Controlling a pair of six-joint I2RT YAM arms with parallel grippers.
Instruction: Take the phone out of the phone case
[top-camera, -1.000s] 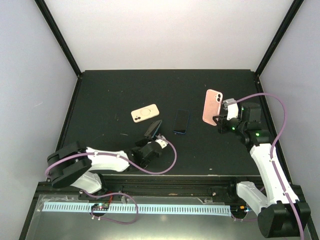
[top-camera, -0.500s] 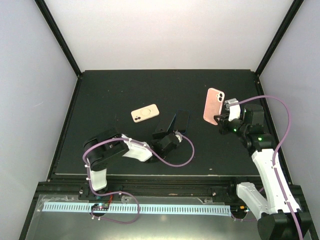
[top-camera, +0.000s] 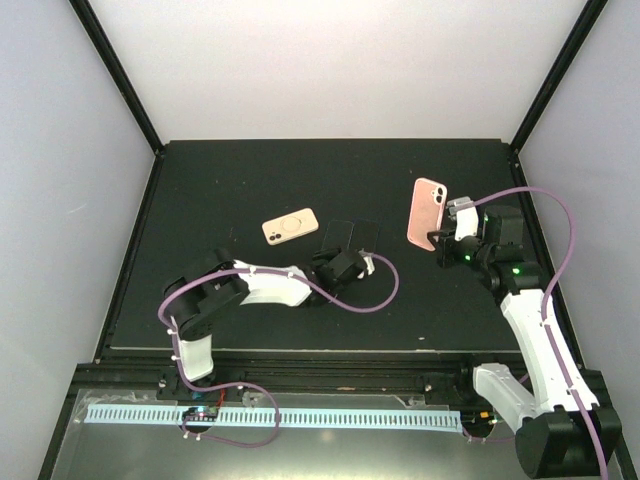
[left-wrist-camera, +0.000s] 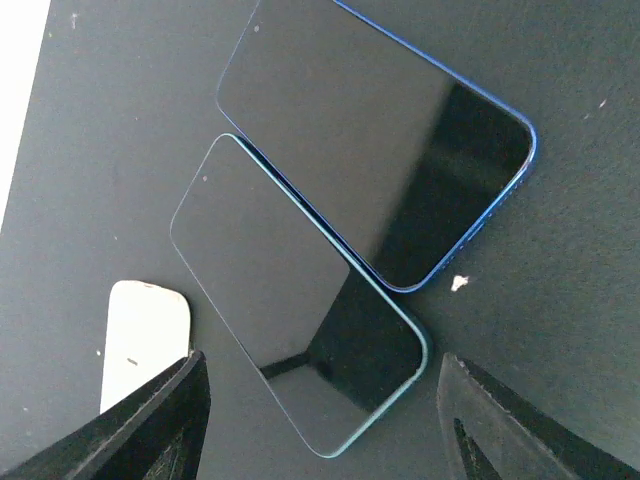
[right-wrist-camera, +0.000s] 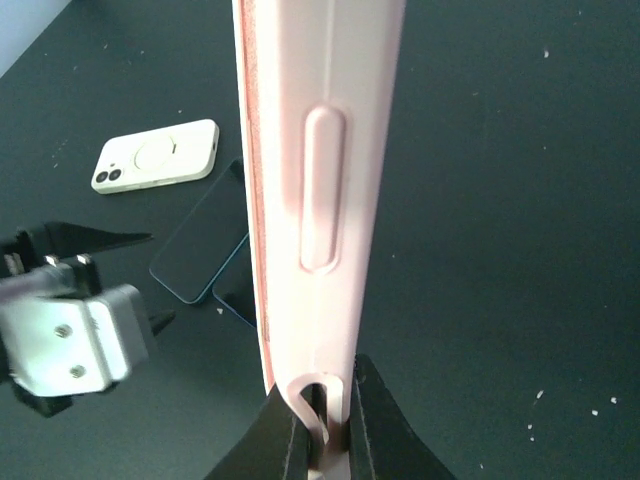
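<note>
Both jaws of the left gripper (left-wrist-camera: 320, 370) stand wide apart, empty, over a teal-edged phone (left-wrist-camera: 290, 310) and a blue-edged phone (left-wrist-camera: 380, 150) lying bare, edge to edge, on the table (top-camera: 220, 180). Farther out, the right gripper (right-wrist-camera: 322, 415) pinches the pink case (right-wrist-camera: 320, 170) upright by its long side edge, near the lower end; a cream case (top-camera: 290, 226) lies flat. Judged: extraction done, held case not yet set down.

Overhead plus wrist close-ups, table (top-camera: 220, 180) shared

Pink case (right-wrist-camera: 320, 180) is showing a smooth, matt, rubbery-looking skin. Teal phone (left-wrist-camera: 300, 330) and blue phone (left-wrist-camera: 375, 150) are reflecting like glossy glass. Table (left-wrist-camera: 560, 330) is reading matt black, dust-specked. Cream case (top-camera: 290, 227) is looking smooth and matt.
</note>
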